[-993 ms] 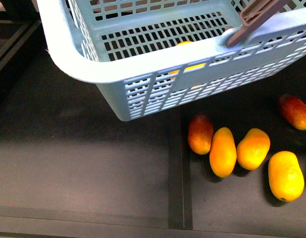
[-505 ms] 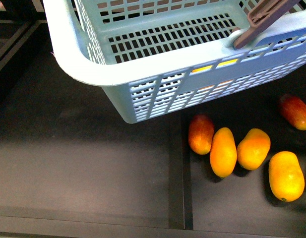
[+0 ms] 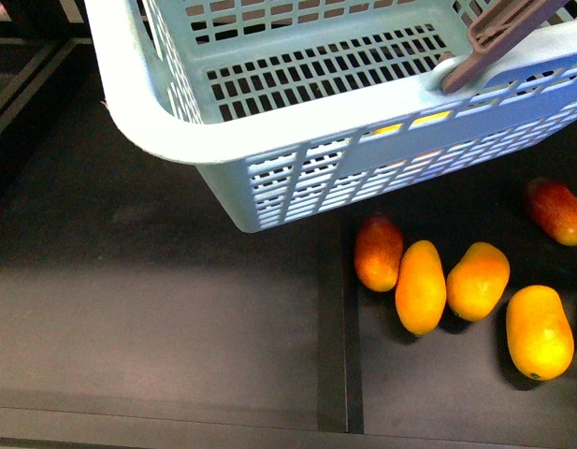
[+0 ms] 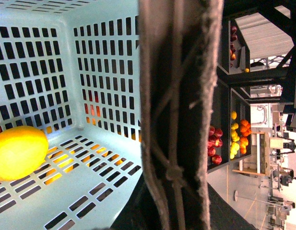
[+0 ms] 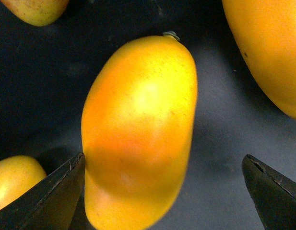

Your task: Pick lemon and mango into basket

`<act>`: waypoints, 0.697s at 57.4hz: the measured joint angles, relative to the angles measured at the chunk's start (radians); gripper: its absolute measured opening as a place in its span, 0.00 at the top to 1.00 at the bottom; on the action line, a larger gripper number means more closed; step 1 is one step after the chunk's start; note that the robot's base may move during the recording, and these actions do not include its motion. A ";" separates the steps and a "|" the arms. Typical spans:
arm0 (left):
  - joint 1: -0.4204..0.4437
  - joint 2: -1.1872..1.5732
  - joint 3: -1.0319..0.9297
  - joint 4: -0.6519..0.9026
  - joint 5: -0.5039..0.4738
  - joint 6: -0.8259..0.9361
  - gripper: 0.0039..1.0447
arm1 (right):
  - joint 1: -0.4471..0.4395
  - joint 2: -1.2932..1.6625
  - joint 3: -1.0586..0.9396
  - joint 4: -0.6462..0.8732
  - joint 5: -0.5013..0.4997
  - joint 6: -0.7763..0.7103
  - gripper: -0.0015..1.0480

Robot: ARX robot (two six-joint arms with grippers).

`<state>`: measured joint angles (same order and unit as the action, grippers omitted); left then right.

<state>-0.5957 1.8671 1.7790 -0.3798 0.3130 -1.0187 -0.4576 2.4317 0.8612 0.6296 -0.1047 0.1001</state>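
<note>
The turquoise basket hangs tilted above the dark surface at the top of the front view. My left gripper is shut on its brown ribbed handle, which hides the fingers. The yellow lemon lies on the basket's slotted floor and shows through the wall slots as yellow. My right gripper is open just above an orange-yellow mango, whose lower end sits between the fingertips, close to one of them. In the front view neither gripper shows.
Several mangoes lie on the dark surface at the right, a reddish one further back. Other mangoes crowd round the right gripper. A raised divider splits the surface. Far shelves hold fruit.
The basket has shifted slightly right and tilted. The lemon rolled to the right inside it, from showing above the rim to showing only through the wall slots.
</note>
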 joint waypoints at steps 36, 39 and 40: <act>0.000 0.000 0.000 0.000 -0.002 0.000 0.95 | 0.031 0.080 0.074 0.016 0.022 0.111 0.30; 0.000 0.000 0.000 0.000 0.000 0.000 0.95 | 0.024 0.071 0.057 0.020 0.010 0.110 0.38; 0.000 0.000 0.000 0.000 0.000 0.000 0.95 | 0.021 0.064 0.050 0.021 0.005 0.110 0.39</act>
<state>-0.5957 1.8671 1.7790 -0.3798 0.3130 -1.0187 -0.4370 2.4962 0.9108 0.6510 -0.0994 0.2100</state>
